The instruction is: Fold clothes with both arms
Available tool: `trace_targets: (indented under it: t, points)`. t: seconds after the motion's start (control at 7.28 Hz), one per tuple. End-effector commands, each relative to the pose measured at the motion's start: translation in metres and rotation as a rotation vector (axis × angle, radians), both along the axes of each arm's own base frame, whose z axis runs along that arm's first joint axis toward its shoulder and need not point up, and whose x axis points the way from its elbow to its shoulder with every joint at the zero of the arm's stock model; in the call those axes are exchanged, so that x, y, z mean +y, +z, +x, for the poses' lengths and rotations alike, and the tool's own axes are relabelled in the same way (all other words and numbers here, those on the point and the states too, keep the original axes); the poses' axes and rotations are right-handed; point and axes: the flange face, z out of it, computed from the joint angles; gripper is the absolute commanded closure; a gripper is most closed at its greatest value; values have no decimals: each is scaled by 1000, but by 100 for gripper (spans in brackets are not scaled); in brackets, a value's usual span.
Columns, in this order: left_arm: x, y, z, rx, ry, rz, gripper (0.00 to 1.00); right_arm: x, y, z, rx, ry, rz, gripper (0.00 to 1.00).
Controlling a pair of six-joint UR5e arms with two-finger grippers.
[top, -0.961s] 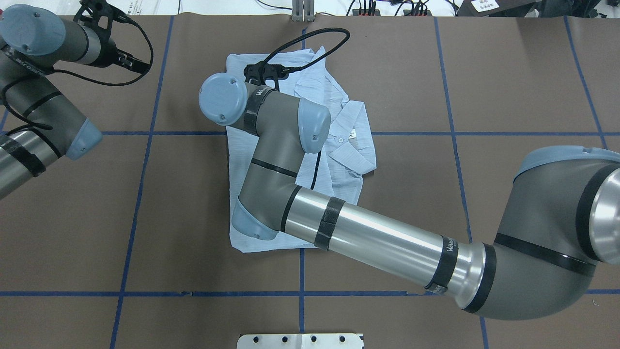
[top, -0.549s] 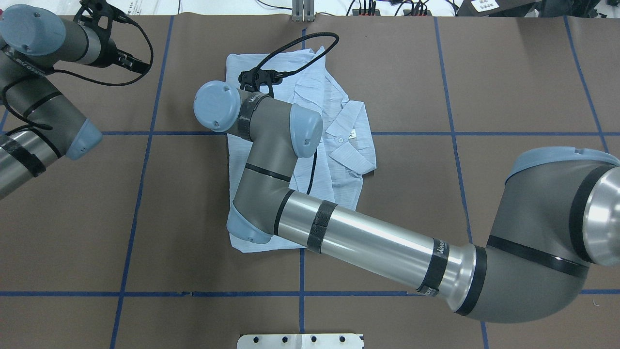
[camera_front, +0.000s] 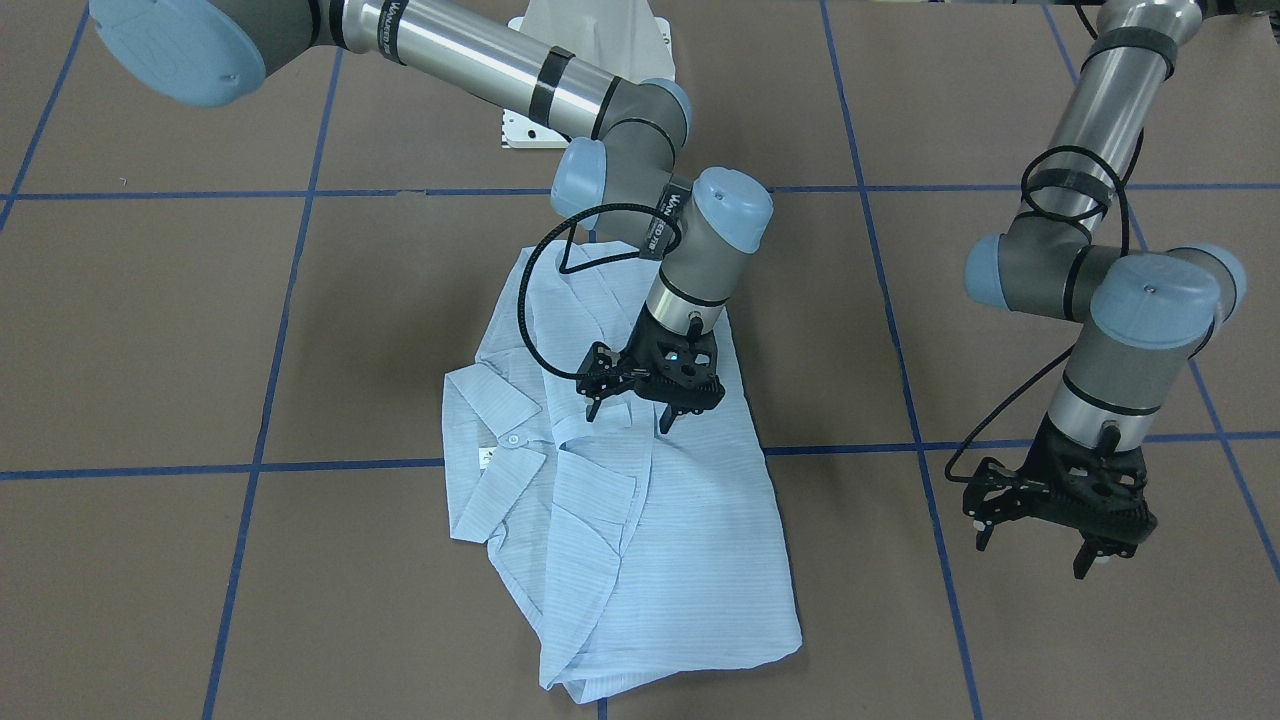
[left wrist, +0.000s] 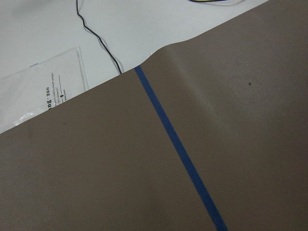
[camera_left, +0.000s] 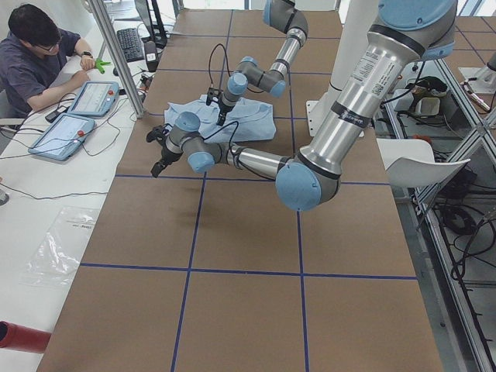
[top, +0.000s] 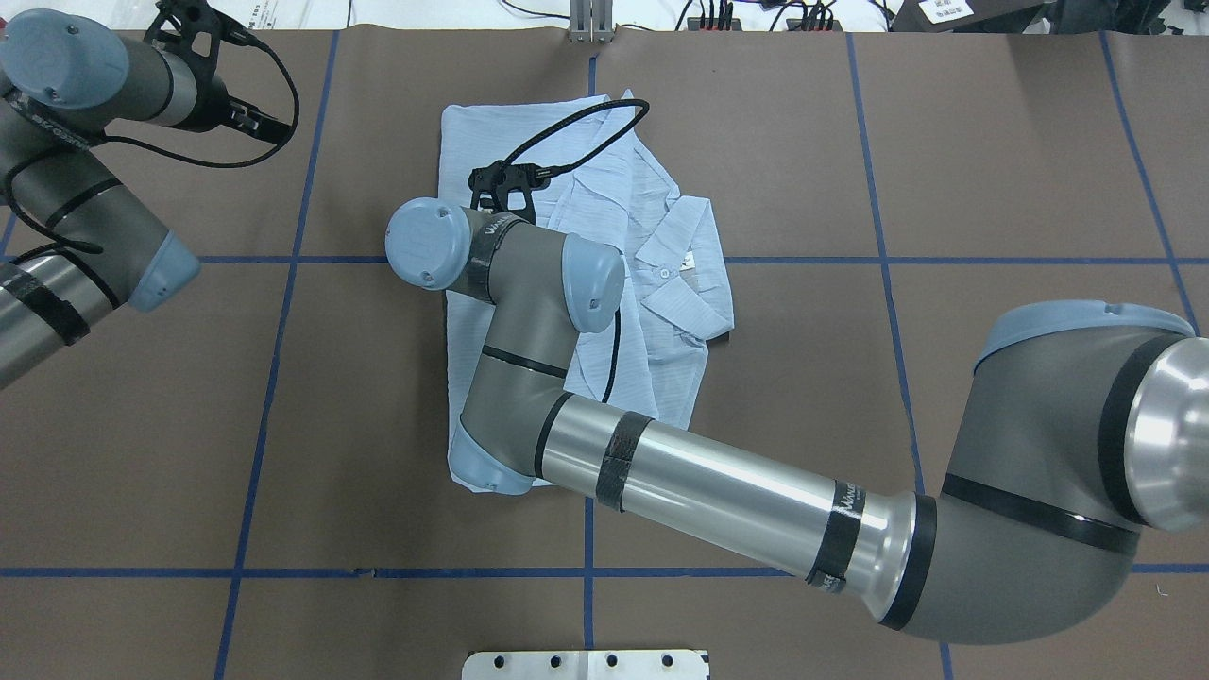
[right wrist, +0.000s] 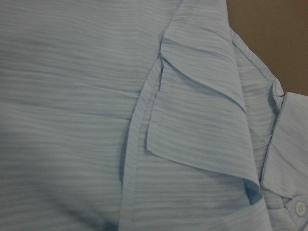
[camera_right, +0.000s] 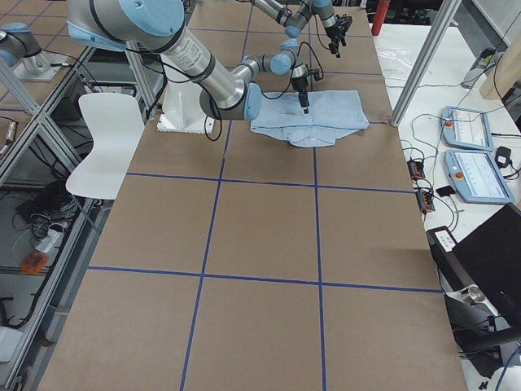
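In the middle of the front view the shirt (camera_front: 680, 540) lies on the table (camera_front: 150, 350). It is already gathered into a rough rectangle, with the sleeves tucked out of sight and the collar (camera_front: 492, 398) turned to the left of the frame. The lower edge is uneven and a loose flap (right wrist: 202, 130) stands up beside the front placket, so the fold looks nearly done but not tidy.

The right gripper (camera_front: 630, 410) points down at a tilt over the upper middle of the shirt, just right of the collar. Its jaws are spread and nothing is between them. The tips are at or just above the cloth, and I cannot tell whether they touch. That spot suits pinching or pressing the raised flap, which fills the right wrist view — probably why the arm reaches so far across.

The left gripper (camera_front: 1035, 548) hangs at the right of the frame, well apart from the shirt and over bare table. Its jaws are also spread and empty. Its wrist camera sees mostly brown surface and a blue tape line (left wrist: 178, 149). It seems to be parked there to keep clear of the cloth — ready to come in if the last fold needs a second hold.
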Motion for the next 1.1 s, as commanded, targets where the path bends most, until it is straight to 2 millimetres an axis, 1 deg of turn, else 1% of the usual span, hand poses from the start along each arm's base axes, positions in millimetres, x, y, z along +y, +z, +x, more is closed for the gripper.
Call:
trace_targets:
  t: [0.0, 0.14, 0.41, 0.55, 0.69, 0.82, 0.96]
  points:
    - [0, 0, 0, 0, 0, 0, 0, 0, 5, -1, 18, -18, 3, 0]
    - [0, 0, 0, 0, 0, 0, 0, -1, 10, 3, 86, -74, 4, 0]
    - [0, -2, 0, 2, 0, 2, 0, -22, 16, 27, 201, -134, -10, 0]
    - [2, -5, -1, 7, -1, 9, 0, -35, 20, 39, 234, -152, -12, 0]
    - [6, -6, -4, 10, -1, 13, 0, -45, 13, 63, 285, -182, -30, 0]
    - [9, -5, -6, 12, -1, 16, 0, -47, 18, 84, 348, -215, -58, 0]
    - [13, -6, -8, 14, -1, 20, 0, -42, 62, 105, 375, -222, -69, 0]
